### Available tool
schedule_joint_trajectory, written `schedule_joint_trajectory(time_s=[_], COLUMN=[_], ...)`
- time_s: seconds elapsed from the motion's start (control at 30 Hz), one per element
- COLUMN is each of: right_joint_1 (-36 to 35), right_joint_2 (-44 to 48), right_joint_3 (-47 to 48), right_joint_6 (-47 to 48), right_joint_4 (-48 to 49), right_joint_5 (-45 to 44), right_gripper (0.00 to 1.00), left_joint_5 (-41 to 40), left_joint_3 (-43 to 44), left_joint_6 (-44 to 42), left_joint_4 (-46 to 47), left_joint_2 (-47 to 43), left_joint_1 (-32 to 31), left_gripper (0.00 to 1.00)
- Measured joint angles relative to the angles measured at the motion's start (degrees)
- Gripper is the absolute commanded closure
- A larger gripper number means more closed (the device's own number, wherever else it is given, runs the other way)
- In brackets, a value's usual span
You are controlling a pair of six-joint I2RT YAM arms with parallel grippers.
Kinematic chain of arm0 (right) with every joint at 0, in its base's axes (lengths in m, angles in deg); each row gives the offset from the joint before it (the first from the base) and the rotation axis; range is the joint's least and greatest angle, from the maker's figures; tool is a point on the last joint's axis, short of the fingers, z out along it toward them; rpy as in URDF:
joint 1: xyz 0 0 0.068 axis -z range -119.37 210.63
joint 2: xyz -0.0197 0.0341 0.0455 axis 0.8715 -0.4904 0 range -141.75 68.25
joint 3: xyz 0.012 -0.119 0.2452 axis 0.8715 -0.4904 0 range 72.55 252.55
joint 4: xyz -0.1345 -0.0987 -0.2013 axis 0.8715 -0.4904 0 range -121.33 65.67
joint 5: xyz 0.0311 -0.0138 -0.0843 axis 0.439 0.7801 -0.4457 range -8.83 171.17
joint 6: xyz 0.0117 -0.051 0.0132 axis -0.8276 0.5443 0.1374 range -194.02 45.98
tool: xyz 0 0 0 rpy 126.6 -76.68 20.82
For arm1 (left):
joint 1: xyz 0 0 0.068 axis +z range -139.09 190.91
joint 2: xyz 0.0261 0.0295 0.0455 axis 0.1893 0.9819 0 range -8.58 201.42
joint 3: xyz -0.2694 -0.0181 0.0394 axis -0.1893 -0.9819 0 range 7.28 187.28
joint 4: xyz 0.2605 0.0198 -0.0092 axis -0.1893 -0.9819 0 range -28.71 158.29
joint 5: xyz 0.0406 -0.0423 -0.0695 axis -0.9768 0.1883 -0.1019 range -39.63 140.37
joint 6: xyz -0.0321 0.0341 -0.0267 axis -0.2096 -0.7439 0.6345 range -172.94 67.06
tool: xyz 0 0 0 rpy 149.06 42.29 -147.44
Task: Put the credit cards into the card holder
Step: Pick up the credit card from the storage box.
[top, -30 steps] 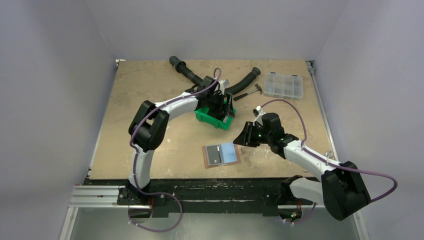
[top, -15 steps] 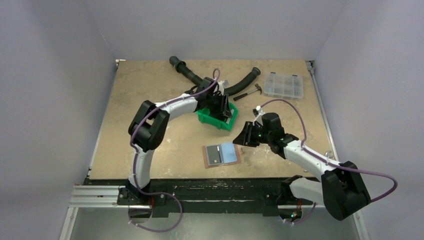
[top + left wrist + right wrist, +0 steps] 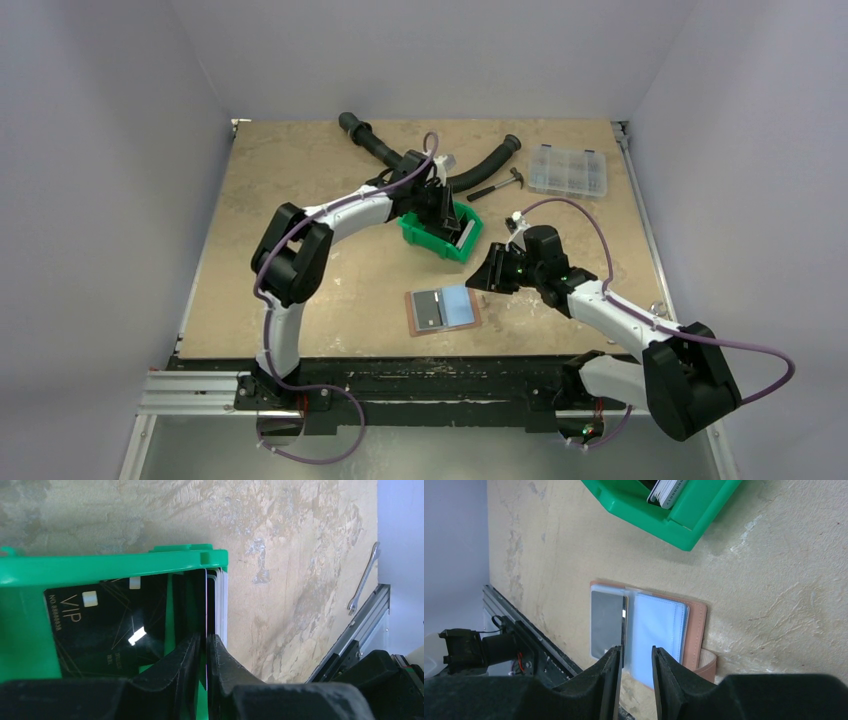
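Your left gripper [image 3: 205,641] is down inside the green bin [image 3: 125,562], clenched on a single card [image 3: 206,600] that stands on edge between the fingers. It's right next to the upright stack of cards [image 3: 222,605] at the bin's end wall. You only get that card edge-on, so its face and colour are hard to call. A black VIP card [image 3: 95,625] lies flat on the bin floor just beside the fingers.

The card holder [image 3: 698,625] sits open on the tabletop [image 3: 774,605], near the bin but apart from it. It's just to the left of your right gripper [image 3: 636,652], which hovers with its fingers spread and nothing between them. In the holder's sleeves there's a grey card [image 3: 606,622] on one page and just the holder's light blue lining [image 3: 656,630] on the other. The holder's strap end is partly hidden behind the right gripper's body
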Motion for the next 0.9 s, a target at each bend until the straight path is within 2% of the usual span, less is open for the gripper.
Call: schedule_joint_trajectory(time_s=[0.37,0.53,0.73,0.9], right_joint_1=[0.0,0.0,0.0,0.0], right_joint_2=[-0.6,-0.6,-0.7,-2.6], right_joint_3=[0.0,0.0,0.2,0.6], right_joint_6=[0.0,0.2,2.4,3.7], right_joint_4=[0.1,0.1,-2.4,-2.6], right_joint_5=[0.0,-0.3,-3.1,-2.6], right_gripper=[0.64,0.64,0.62,0.60], left_joint_5=[-7.2,-12.1,-15.7,-15.2], left_joint_3=[2.2,3.6,2.5,-8.3], left_joint_6=[-3.8,-5.2,-5.4,-3.4], left_joint_4=[-5.9,-7.5,-7.5,-6.1], left_joint_2=[-4.5,-9.1,-21.7,-39.1], left_joint_1=[0.0,0.0,0.0,0.1], left_gripper=[1.00,1.00,1.00,1.00])
